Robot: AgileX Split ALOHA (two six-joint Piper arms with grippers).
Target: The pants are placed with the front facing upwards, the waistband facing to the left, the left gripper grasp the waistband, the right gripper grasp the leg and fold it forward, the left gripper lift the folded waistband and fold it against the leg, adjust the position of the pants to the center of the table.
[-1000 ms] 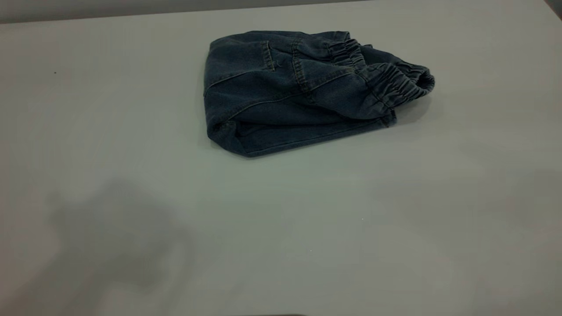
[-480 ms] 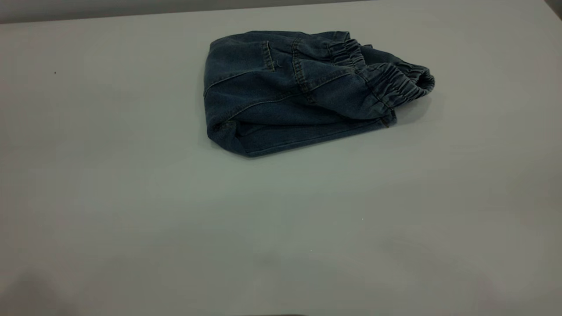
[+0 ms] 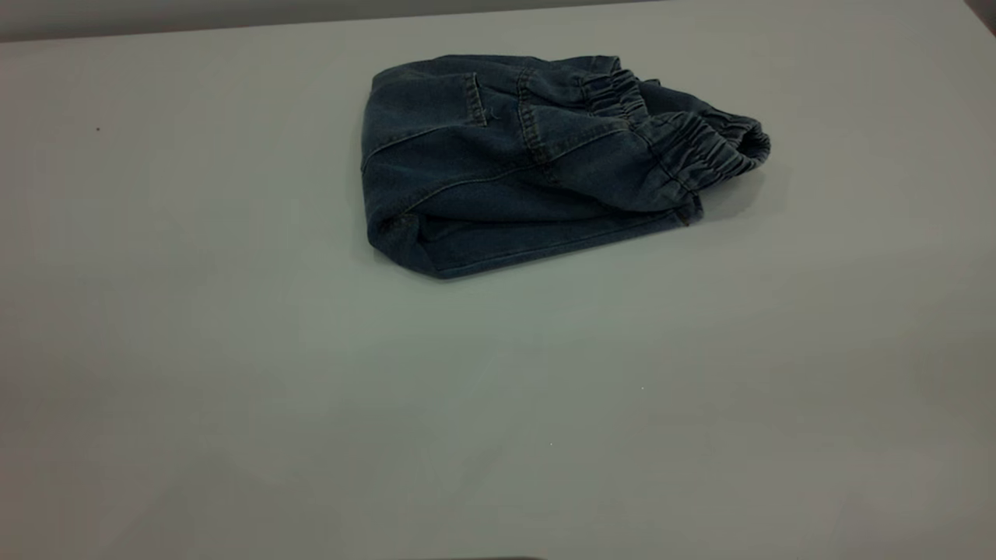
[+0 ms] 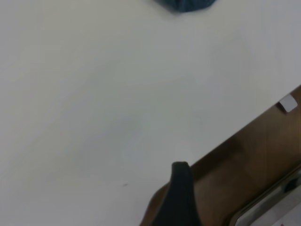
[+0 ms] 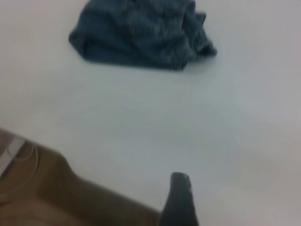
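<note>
The pants (image 3: 529, 163) lie folded into a compact blue denim bundle on the far middle of the table (image 3: 498, 389). Their gathered waistband (image 3: 700, 148) sits on top at the bundle's right end, slightly raised. Neither gripper appears in the exterior view. In the left wrist view a dark part of my left gripper (image 4: 181, 193) hangs over the table's edge, far from the pants (image 4: 186, 4). The right wrist view shows a dark part of my right gripper (image 5: 178, 197) above bare table (image 5: 188, 117), well short of the pants (image 5: 141, 33). Neither holds anything that shows.
Beyond the table edge the left wrist view shows brown floor (image 4: 244, 165), a small white tag (image 4: 287, 103) and a metallic object (image 4: 268, 207). The right wrist view shows brown floor (image 5: 47, 188) and a thin cable (image 5: 19, 155) past the table's edge.
A broad shadow on the table's front left has shrunk and vanished. The pants have not moved.
</note>
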